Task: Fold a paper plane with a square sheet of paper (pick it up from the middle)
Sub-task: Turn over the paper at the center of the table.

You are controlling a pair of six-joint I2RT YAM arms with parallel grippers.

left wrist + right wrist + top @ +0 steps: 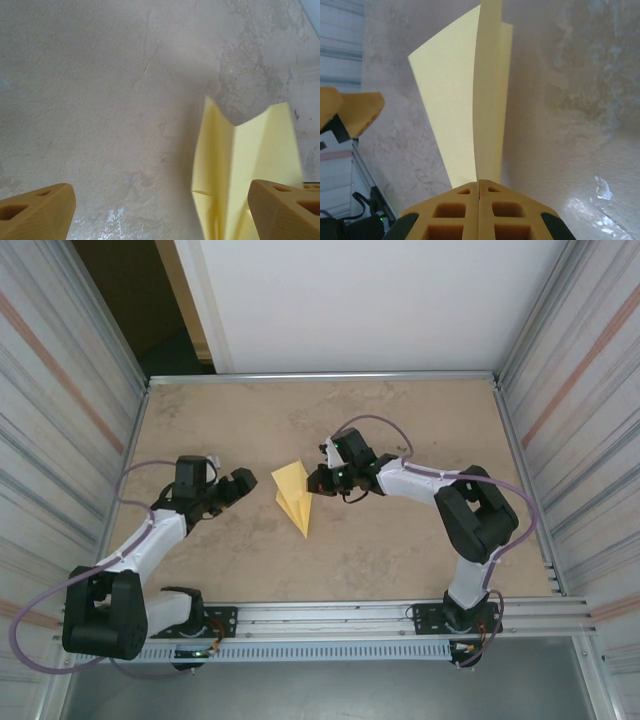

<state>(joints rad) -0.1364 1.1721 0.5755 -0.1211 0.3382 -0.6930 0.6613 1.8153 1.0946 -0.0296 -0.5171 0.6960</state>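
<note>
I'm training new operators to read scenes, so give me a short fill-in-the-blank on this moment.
1. The plane is pale ____ in colour.
2. The right gripper is ____ on the plane.
3. The left gripper, beside the plane, has its jaws ____ and holds nothing.

Missing words: yellow; shut; open
</note>
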